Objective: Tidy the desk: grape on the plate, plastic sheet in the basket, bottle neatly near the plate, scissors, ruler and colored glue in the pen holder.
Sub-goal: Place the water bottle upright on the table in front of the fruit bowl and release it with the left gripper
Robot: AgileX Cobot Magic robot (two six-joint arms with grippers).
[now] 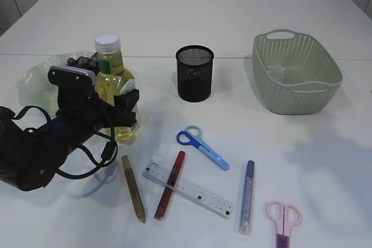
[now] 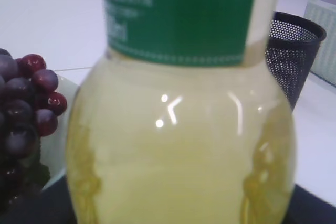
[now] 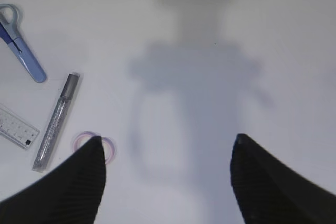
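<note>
bottle [image 1: 115,85]: near tabletop's left edge, beside grape plate [image 1: 35,79]; liquid-filled, likely heavy, slick
left hand [image 1: 119,111]: clamped around bottle's lower body
right hand [image 3: 168,182]: wide, empty
grip: round belly, low

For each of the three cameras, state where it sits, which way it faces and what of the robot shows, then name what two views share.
Exterior: in front, above the table, slanting down on the desk; left arm and left end effector at the bottle.
Left wrist: on the left arm, level, close on the bottle, grapes beside; no robot parts distinct.
Right wrist: on the right arm, facing down at the table; open right end effector fingers.
Shared: blue scissors in exterior and right wrist views.
</note>
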